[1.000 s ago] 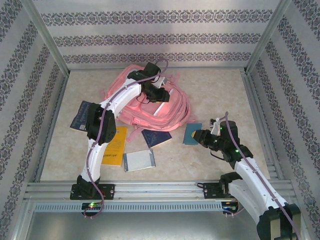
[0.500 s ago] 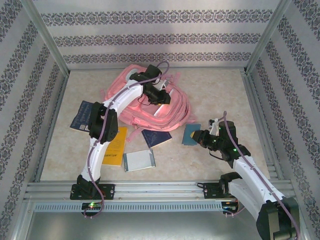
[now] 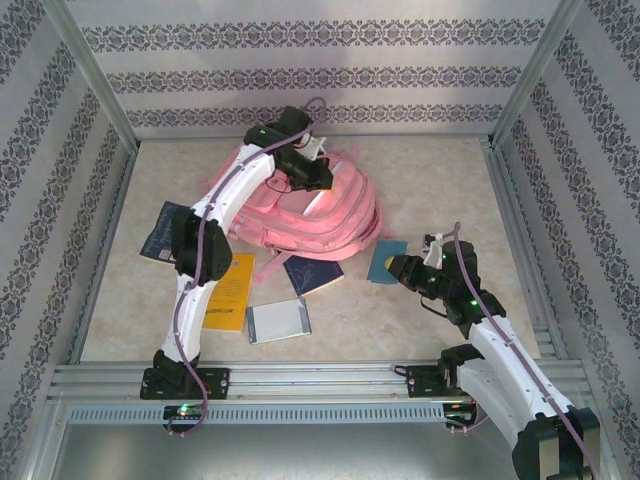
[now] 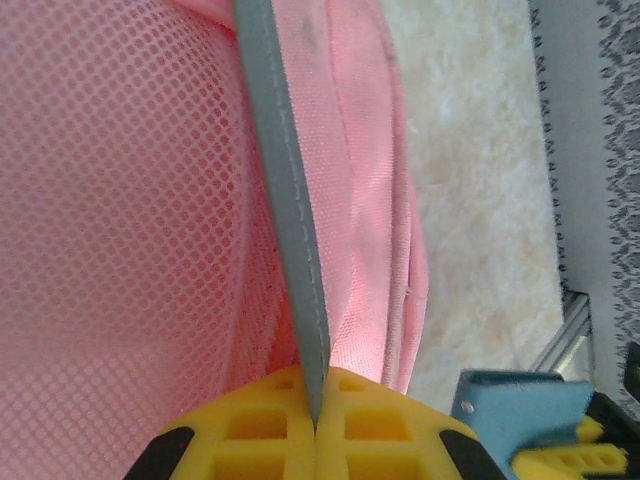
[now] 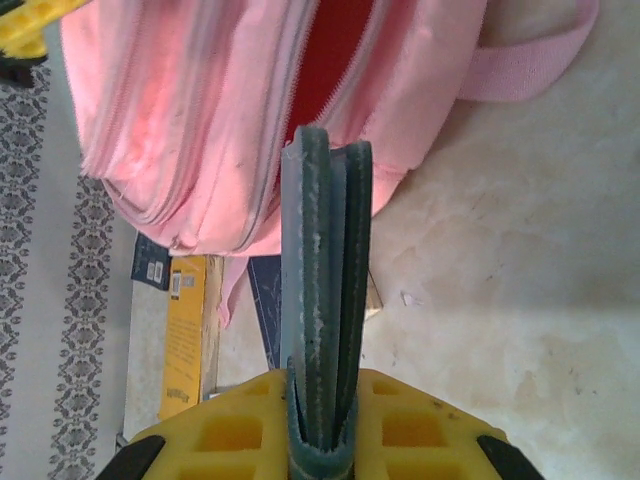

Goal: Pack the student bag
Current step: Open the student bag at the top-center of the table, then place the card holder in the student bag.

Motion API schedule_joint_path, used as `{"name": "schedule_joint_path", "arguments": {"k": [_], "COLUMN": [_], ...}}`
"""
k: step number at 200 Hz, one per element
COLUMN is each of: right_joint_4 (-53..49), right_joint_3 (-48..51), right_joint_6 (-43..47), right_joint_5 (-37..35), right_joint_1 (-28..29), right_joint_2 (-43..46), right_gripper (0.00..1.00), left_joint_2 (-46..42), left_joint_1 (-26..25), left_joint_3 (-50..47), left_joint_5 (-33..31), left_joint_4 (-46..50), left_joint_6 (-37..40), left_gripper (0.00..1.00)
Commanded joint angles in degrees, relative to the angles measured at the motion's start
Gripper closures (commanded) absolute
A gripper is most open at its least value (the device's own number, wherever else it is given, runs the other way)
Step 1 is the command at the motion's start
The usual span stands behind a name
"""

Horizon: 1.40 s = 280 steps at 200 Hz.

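The student bag (image 3: 335,215) is laid at the far middle of the table (image 3: 440,180). A book (image 3: 312,273) is placed just before it, a flat pad (image 3: 279,321) nearer, a booklet (image 3: 230,292) and a notebook (image 3: 163,232) to the left. A slim book (image 3: 381,263) is held at its right by the right gripper (image 3: 397,268).

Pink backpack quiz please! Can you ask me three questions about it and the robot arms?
1. True or false: the left jaws are shut on a grey strip of the pink backpack.
2. The right jaws hold: A a yellow book, B a teal notebook, C nothing?
3. What colour shows inside the backpack's open zip?
Key: 1 true; 2 B; 3 red.
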<state>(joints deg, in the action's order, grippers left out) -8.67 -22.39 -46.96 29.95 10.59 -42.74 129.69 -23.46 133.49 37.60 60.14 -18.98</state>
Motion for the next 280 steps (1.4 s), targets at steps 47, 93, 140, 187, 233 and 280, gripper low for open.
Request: {"name": "schedule_joint_path", "arguments": {"k": [47,93,140,187,233,280], "right_joint_4": [10.20,15.41,23.43,38.12,54.90,55.42], "right_joint_3": [-6.67,-14.47,-23.26,-27.63,-34.02,-45.25], "right_joint_6": [-5.10,-6.39,-11.48,-20.83,-28.37,-29.36], "right_joint_5": [-2.96,-5.01,-5.73,-6.46,-6.55,-8.51], "right_joint_1": [0.93,5.63,10.08,12.48,15.56,20.32], "right_joint_2": [-8.18,-18.82,-32.55,-46.49,-60.69,-72.21], "right_gripper": [1.00,1.00,1.00,1.00,0.95,0.95], "left_joint_2": [-12.61,-15.36,-16.74,-18.01,-17.76,-17.02], "left_joint_1": [7.84,11.52,12.42,12.40,12.47,12.38], "left_joint_3": [-2.85,-5.49,-7.52,-8.84,-9.14,-9.10], "left_joint_5": [12.36,19.25,25.28,28.66,29.96,30.58], "left_joint_4": [-1.75,-6.43,-13.00,-17.78,-19.66,-20.65], "left_joint_6": [-0.77,-4.16,-8.67,-12.21,-13.53,-14.41], "left_gripper": [1.00,1.00,1.00,1.00,1.00,1.00]}}
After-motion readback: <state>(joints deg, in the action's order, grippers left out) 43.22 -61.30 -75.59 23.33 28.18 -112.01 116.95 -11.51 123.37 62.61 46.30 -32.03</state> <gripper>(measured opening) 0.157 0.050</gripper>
